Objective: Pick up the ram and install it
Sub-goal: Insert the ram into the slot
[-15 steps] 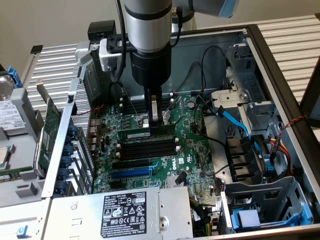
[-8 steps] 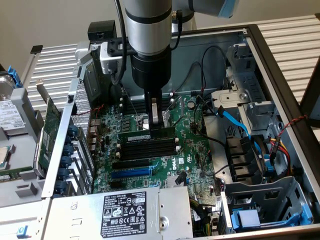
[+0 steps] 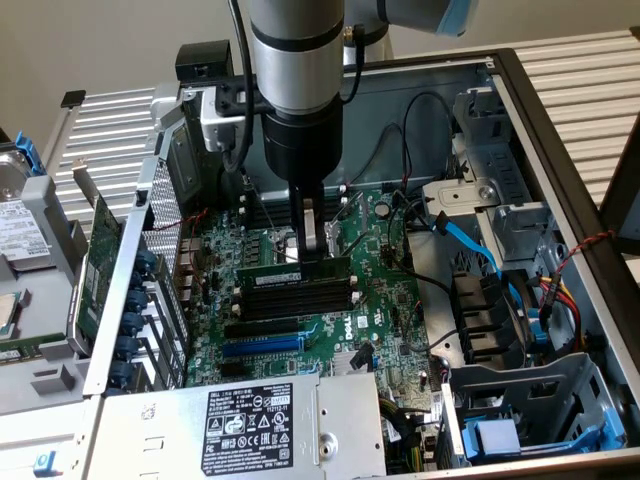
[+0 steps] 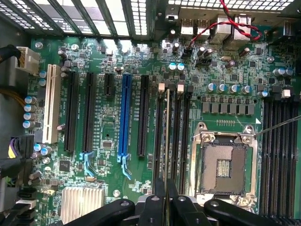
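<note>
Several parts are seen outside the case (image 3: pixel 565 150) at the exterior view's left: a hard drive (image 3: pixel 20 240) and a larger green expansion card (image 3: pixel 98 268), neither of them touched. Further right, inside the open case, the motherboard (image 3: pixel 390 300) is laid flat, with its black memory slots (image 3: pixel 300 300) near the middle.

Directly over these slots the ram (image 3: pixel 290 272) is held upright on its long edge, lined up along the slot nearest the arm. The end effector (image 3: pixel 312 255) is clamped on the stick's upper edge at about mid-length. In the wrist view the ram (image 4: pixel 167 127) is seen edge-on, pinched in the end effector (image 4: pixel 165 184) and running along one slot of the bank beside the empty CPU socket (image 4: pixel 225 165).

At the exterior view's right, a blue cable (image 3: pixel 470 245) and the drive cage (image 3: pixel 530 400) are well apart from the work.

The pick-up is judged done. The install is judged under way: the stick is at its slot, but whether it is pressed fully home cannot be told.
</note>
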`<state>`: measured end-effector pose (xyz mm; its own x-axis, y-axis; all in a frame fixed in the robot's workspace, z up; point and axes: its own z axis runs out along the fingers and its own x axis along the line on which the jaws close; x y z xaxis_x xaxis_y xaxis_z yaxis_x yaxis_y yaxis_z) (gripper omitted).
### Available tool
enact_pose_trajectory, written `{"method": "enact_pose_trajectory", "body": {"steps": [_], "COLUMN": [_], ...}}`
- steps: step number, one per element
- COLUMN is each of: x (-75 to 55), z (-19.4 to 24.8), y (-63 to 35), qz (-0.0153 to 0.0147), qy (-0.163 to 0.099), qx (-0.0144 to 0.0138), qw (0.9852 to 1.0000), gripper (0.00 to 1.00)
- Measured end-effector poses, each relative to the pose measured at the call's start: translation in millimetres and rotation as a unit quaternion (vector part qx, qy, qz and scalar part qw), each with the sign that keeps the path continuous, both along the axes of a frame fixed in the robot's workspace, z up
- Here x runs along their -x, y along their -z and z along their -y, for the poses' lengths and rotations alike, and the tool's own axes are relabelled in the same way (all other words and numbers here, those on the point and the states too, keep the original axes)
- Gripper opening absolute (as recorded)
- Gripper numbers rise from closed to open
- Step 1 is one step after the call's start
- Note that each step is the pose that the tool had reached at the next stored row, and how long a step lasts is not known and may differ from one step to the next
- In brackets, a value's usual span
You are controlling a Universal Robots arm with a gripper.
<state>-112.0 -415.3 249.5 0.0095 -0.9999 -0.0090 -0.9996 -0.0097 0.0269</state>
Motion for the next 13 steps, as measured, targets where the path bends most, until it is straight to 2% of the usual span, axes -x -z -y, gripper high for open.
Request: {"method": "enact_pose_trajectory", "body": {"steps": [9, 13], "x": [0.1, 0.0], "z": [0.1, 1.9], "y": [0.5, 1.0], "qz": [0.0001, 0.0], "qy": [0.0, 0.0], "qx": [0.0002, 0.0002], "qw": [1.0, 1.0], "gripper": [0.13, 0.13]}}
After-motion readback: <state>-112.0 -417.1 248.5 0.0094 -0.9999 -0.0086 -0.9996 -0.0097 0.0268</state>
